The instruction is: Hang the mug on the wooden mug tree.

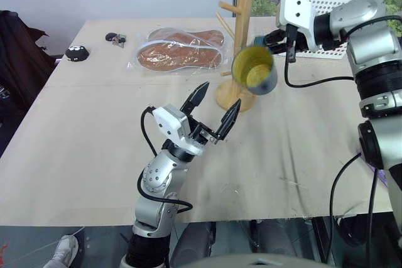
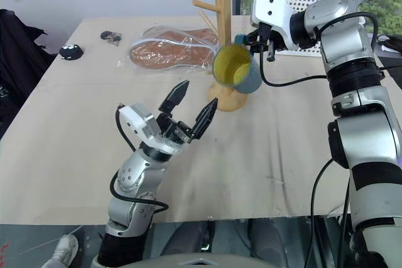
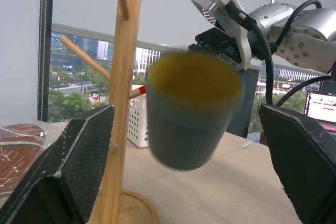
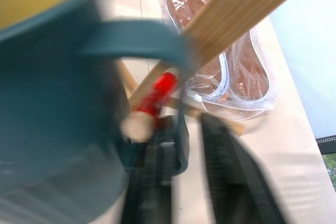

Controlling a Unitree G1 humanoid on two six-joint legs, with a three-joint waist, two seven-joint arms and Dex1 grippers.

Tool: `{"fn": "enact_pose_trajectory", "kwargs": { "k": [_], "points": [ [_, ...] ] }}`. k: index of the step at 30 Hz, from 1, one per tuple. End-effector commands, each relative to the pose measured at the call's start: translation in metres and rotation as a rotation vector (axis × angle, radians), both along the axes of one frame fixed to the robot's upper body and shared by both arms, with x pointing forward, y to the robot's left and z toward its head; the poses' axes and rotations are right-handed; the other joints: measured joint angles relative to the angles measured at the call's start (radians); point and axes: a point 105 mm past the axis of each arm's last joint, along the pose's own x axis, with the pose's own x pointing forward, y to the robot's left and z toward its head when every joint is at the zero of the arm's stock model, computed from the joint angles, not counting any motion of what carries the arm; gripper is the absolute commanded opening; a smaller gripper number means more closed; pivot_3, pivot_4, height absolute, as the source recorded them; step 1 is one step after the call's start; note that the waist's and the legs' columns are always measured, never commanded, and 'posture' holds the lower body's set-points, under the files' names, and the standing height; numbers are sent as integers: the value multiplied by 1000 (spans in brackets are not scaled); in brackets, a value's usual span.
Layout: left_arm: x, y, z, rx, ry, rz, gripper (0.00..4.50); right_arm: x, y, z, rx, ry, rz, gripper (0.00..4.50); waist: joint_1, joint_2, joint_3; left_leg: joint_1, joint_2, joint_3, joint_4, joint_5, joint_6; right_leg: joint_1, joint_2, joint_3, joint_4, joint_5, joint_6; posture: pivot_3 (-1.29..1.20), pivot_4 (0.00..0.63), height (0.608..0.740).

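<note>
The surface [image 1: 94,155] carries the tree [image 1: 242,42] at its far middle, with a bagged shoe insole [image 1: 182,48] to its left and a white basket [image 1: 326,10] behind the right arm.

The step in hand looks like the hanging itself, at the point of letting go. The mug [image 1: 254,70] is up off the surface just beside the pole, tilted so its yellow inside faces the head camera. In the right wrist view its handle [image 4: 136,38] loops by the red-tipped peg [image 4: 157,93]; whether the peg is fully through I cannot tell.

The right end effector [image 4: 181,171] reaches in from the right, pointing down and leftward at the handle. Its fingers stand slightly apart with the handle's lower end between them, so whether they grip is unclear. Next, it should draw back without dragging the mug off.

The left end effector [image 1: 213,108] hovers low before the tree, tilted upward, fingers spread and empty.
</note>
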Motion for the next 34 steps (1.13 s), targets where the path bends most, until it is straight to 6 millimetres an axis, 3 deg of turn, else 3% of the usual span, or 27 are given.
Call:
{"fn": "enact_pose_trajectory", "kwargs": {
  "k": [1, 5, 9, 13, 20, 25, 30, 34],
  "points": [
    [-5, 2, 8, -24, -42, -6, 4500, -2, -5, 24, 6, -90, -24, 2661, 0, 0, 0, 0, 0, 0, 0, 0, 0, 0, 0, 0, 0, 0, 0, 0, 150, 740],
    [-4, 2, 9, -24, -41, -7, 4500, 2, -22, 30, 14, -111, -86, 4471, 2, 0, 0, 0, 0, 0, 0, 0, 0, 0, 0, 0, 0, 0, 0, 0, 150, 740],
    [-2, 3, 9, -15, -34, -8, 4500, 5, -44, 32, 60, -109, -161, 4471, 1, 0, 0, 0, -1, 0, 0, 0, 0, 0, 0, 0, 0, 0, 0, 0, 150, 740],
    [3, 11, 0, 57, 18, 16, 4500, -7, -76, 8, 172, 21, -214, 4471, 9, 0, 0, 0, 0, -2, 0, 0, 0, 1, 0, -2, -1, 0, 0, 0, 150, 740],
    [0, 46, -38, 228, 225, 84, 4500, -65, -93, -72, 515, 174, -221, 4471, 7, 0, 0, -2, 0, -2, 0, 0, 0, 0, -1, -1, 0, 0, 0, 0, 150, 740],
    [-25, 75, -84, 381, 474, 117, 4500, -120, -89, -145, 714, 285, -355, 4471, 2, 3, 0, 2, 1, 1, 0, -2, 4, 1, 0, 2, 3, 0, 0, 0, 150, 740],
    [-50, 82, -100, 434, 575, 100, 4500, -147, -93, -184, 758, 302, -475, 4471, 2, 2, -1, 10, 1, 1, 0, -4, 6, 8, -1, 1, 3, -1, 0, 0, 150, 740],
    [-51, 86, -100, 452, 576, 125, 4500, -162, -94, -205, 749, 296, -515, 4471, 2, 1, -1, 17, 1, 1, 0, -4, 6, 17, 0, 1, 1, -3, -3, 0, 150, 740]
  ]
}}
